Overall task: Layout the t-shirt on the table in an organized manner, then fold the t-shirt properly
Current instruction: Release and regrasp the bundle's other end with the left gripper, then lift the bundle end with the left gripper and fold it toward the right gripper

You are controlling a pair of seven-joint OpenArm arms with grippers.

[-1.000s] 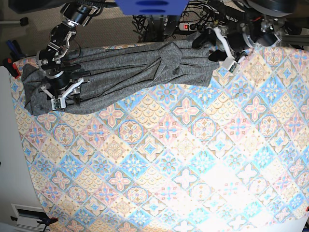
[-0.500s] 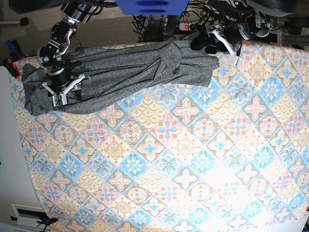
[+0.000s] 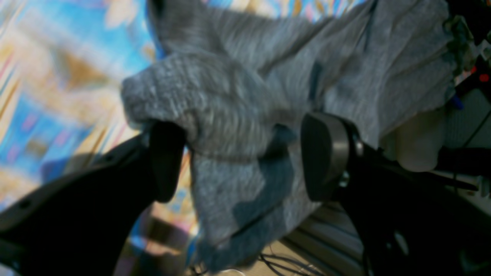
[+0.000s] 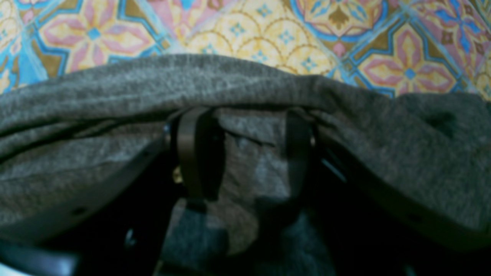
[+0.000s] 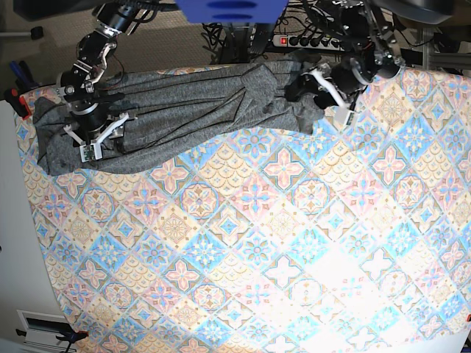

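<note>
The dark grey t-shirt [image 5: 191, 103] lies bunched in a long wrinkled band along the far edge of the table [image 5: 257, 220]. My left gripper [image 5: 324, 95] is at the shirt's right end. In the left wrist view the left gripper [image 3: 245, 153] is open wide, and a lump of t-shirt [image 3: 230, 115] sits between its fingers [image 3: 326, 157], hanging over the table [image 3: 46, 76] edge. My right gripper [image 5: 101, 137] rests on the shirt's left part. In the right wrist view the right gripper [image 4: 245, 149] is open, its fingers [image 4: 190, 153] tucked under a fold of the t-shirt [image 4: 238, 84].
Behind the table runs a power strip [image 5: 283, 40] among cables. A red clamp [image 5: 15, 95] sits at the far left corner. A white surface [image 5: 15, 243] borders the table's left edge. A blue object [image 5: 221, 9] hangs at the top of the base view.
My left gripper has swung left and down onto the shirt's right end, and that end has shifted slightly left. The right gripper has hardly moved.
</note>
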